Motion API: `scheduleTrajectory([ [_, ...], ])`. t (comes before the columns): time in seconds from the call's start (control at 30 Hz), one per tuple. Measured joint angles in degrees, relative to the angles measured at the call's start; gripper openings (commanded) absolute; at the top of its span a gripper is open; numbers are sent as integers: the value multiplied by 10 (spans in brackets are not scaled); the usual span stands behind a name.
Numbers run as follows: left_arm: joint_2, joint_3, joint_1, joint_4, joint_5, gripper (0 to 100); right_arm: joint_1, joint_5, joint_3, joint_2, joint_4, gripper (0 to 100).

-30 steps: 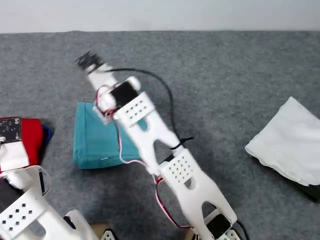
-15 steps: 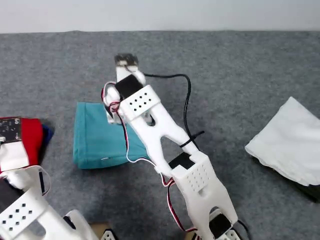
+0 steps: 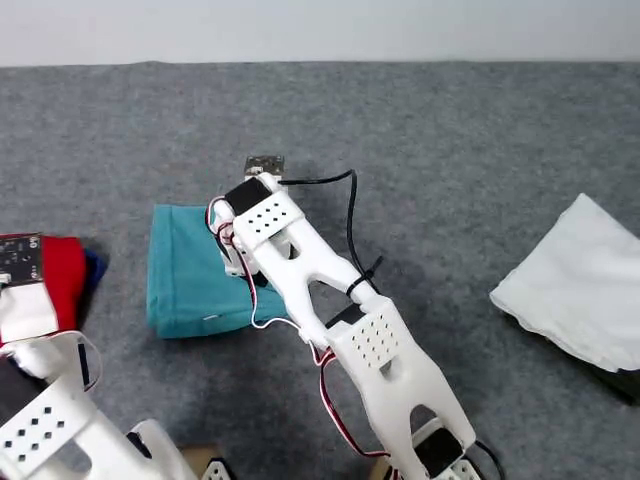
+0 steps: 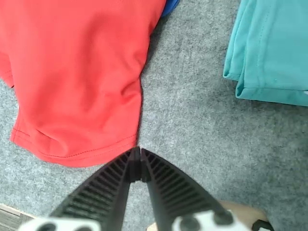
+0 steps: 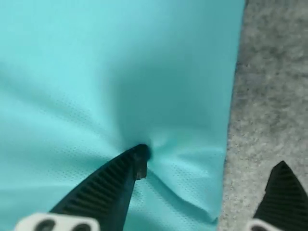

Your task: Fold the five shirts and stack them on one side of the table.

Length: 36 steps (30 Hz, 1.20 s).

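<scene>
My right hand (image 5: pixel 210 161), fingers apart, presses 1 fingertip into the folded teal shirt (image 3: pixel 190 270), left of centre in the high view; folding looks finished, so next I grip its edge for stacking

Even, bright light; soft shadows

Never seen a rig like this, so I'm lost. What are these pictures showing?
Two white robot arms stand at a grey table, folding shirts. One picture looks down from above; the other two come from cameras on each arm's wrist. On the table lie a folded teal shirt, a red shirt and a white shirt. The right end effector is open, one finger pressing into the teal shirt. The left end effector is shut and empty, by the red shirt's hem.
</scene>
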Motion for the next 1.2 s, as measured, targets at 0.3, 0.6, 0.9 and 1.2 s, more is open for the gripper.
scheduleTrajectory([
  [0.3,0,0,0,0,0,5,0,15,0,3,0,6],
  [0.6,0,0,0,0,0,5,9,43,-3,3,29,9],
  [0.9,0,0,0,0,0,5,91,183,12,-47,48,9],
  [1.2,0,0,0,0,0,5,282,564,13,-76,48,9],
])
